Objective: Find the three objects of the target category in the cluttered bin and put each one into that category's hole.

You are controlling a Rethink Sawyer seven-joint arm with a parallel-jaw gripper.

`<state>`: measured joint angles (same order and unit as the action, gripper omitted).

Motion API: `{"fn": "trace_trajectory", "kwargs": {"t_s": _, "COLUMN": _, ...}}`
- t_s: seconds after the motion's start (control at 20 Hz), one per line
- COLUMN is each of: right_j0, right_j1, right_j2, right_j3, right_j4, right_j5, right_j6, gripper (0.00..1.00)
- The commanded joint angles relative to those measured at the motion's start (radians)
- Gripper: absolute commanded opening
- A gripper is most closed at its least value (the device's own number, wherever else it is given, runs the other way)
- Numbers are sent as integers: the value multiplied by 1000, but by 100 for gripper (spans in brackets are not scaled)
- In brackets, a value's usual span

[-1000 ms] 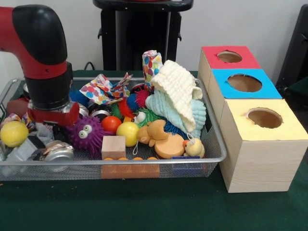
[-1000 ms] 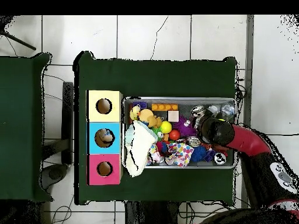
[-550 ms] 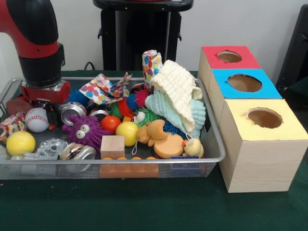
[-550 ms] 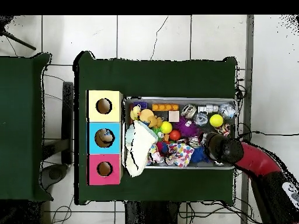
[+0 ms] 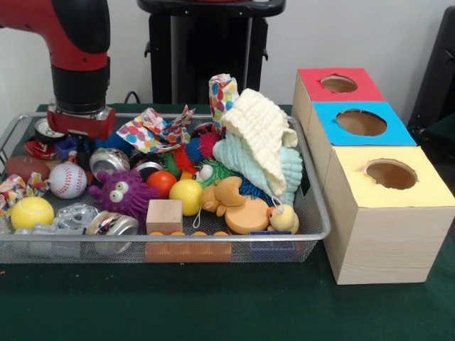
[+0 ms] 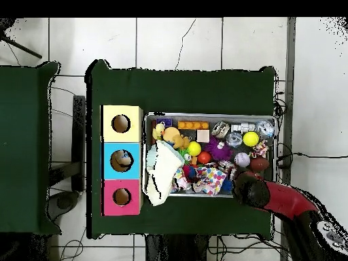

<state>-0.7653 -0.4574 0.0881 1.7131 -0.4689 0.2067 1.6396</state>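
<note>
The bin (image 5: 313, 213) of clutter lies under and beside my gripper (image 5: 79, 126), which hangs over its far rim at the end away from the boxes; I cannot tell how the gripper is set, since the front view does not show its lower end clearly and my arm covers it from above. Just below me in the mesh sit a silver can (image 5: 108, 160) and a baseball (image 5: 67, 180), with a purple spiky ball (image 5: 128, 192) close beside them. Nearer the camera lie a yellow ball (image 5: 31, 212), another crushed can (image 5: 114, 224) and a wooden block (image 5: 166, 215). Toward the boxes, well apart from me, a cream cloth (image 5: 264, 136) is draped over a pale green one, with an orange toy (image 5: 238, 206) in front of them. Past the bin's other end stand the yellow box (image 5: 391, 213), the blue box (image 5: 362, 124) and the red box (image 5: 338, 84), each with a round hole on top.
</note>
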Motion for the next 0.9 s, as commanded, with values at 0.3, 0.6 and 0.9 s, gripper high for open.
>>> {"fn": "trace_trajectory", "kwargs": {"t_s": 0.3, "right_j0": 88, "right_j1": 164, "right_j2": -137, "right_j3": -4, "right_j4": -12, "right_j5": -63, "right_j6": 179, "gripper": 0}}
{"fn": "trace_trajectory", "kwargs": {"t_s": 0.6, "right_j0": 30, "right_j1": 153, "right_j2": -80, "right_j3": 14, "right_j4": -17, "right_j5": -53, "right_j6": 105, "gripper": 100}}
{"fn": "trace_trajectory", "kwargs": {"t_s": 0.9, "right_j0": 57, "right_j1": 90, "right_j2": -80, "right_j3": 31, "right_j4": 29, "right_j5": -2, "right_j6": 125, "gripper": 100}}
